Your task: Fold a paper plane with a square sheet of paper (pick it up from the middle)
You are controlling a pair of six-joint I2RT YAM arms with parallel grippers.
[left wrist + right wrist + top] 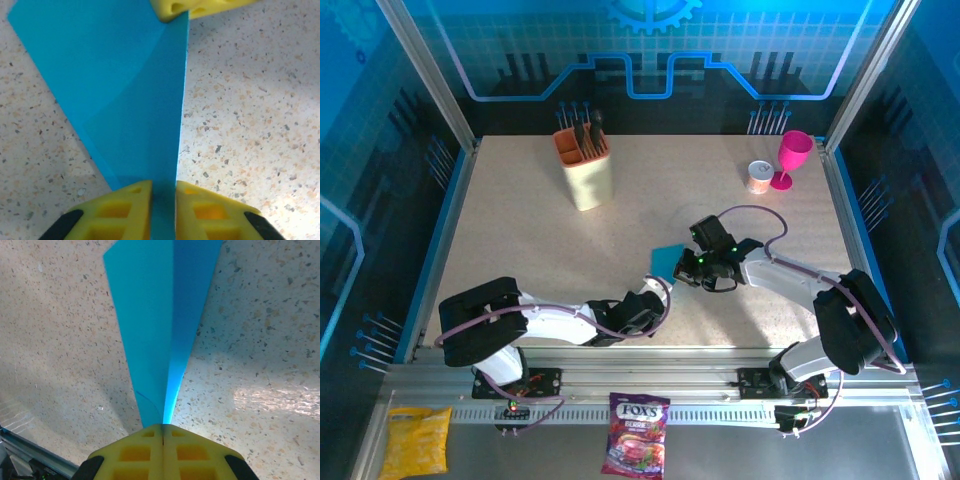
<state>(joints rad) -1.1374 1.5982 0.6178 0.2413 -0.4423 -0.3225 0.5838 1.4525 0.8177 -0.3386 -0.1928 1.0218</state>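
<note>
We are taking hold of the sheet of paper (666, 261) at mid-table from both ends, our left gripper (163, 192) closing on its near tip and our right gripper (162, 430) clamping the far end, its long crease running toward twelve o'clock from each wrist.

Top view: evenly bright, blue cast, sharp. Right wrist view: white glare on the speckled beige stone-look tabletop (272, 400) right of the right pincer (163, 429), soft grey shadow to its left. Left wrist view: bright; thin cyan-blue folded paper sheet (125, 90) darker-shaded just ahead of the left pincer (163, 192), whose yellow edges blur.
</note>
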